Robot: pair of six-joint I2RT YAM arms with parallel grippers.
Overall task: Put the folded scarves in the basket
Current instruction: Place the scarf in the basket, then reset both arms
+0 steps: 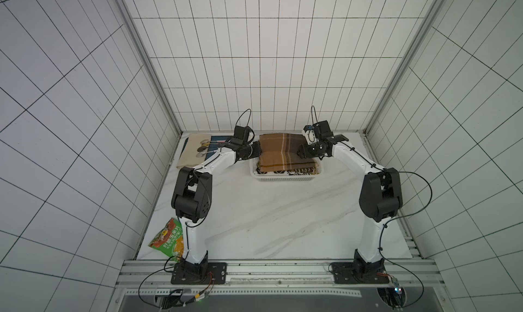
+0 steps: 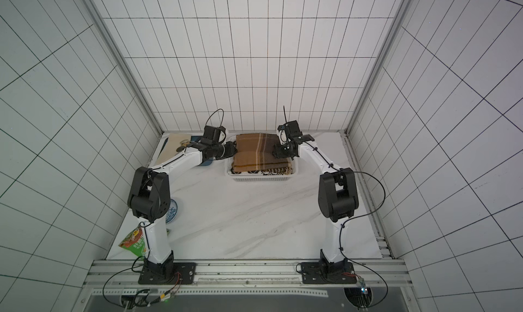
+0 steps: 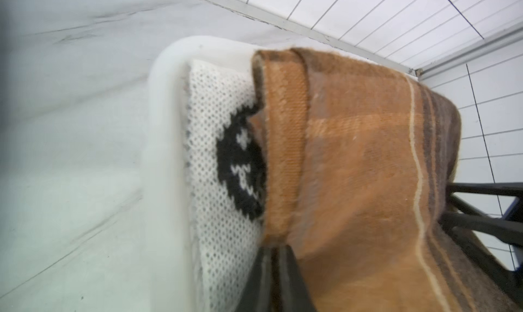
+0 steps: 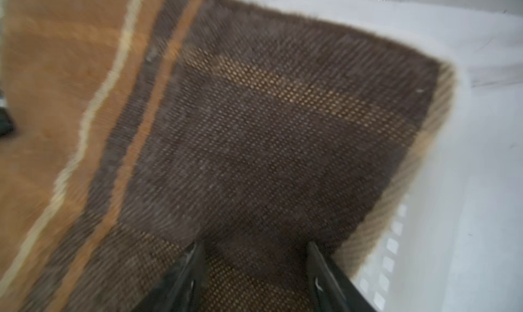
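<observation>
1. The basket [image 1: 283, 178] stands at the far middle of the table [image 1: 268, 225], close to the back wall.
2. The scarf [image 1: 285, 155], brown with darker stripes, lies folded inside the basket and covers most of it in both top views.
3. Under the scarf lies a white knit [image 3: 223, 155] with a black pattern. A strip of it shows along the basket's near side.
4. The left gripper [image 3: 276, 256] is at the scarf's left edge. Its fingers [image 3: 260, 282] are nearly together and pinch a thin fold of the scarf.
5. The right gripper [image 4: 254, 256] is at the scarf's right edge. Its fingers [image 4: 322, 271] stand apart, astride the dark-brown corner, beside the basket's perforated wall.
6. Both arms reach in from opposite sides, facing each other across the basket.
7. A snack bag [image 1: 168, 237] lies near the left arm's base.
</observation>
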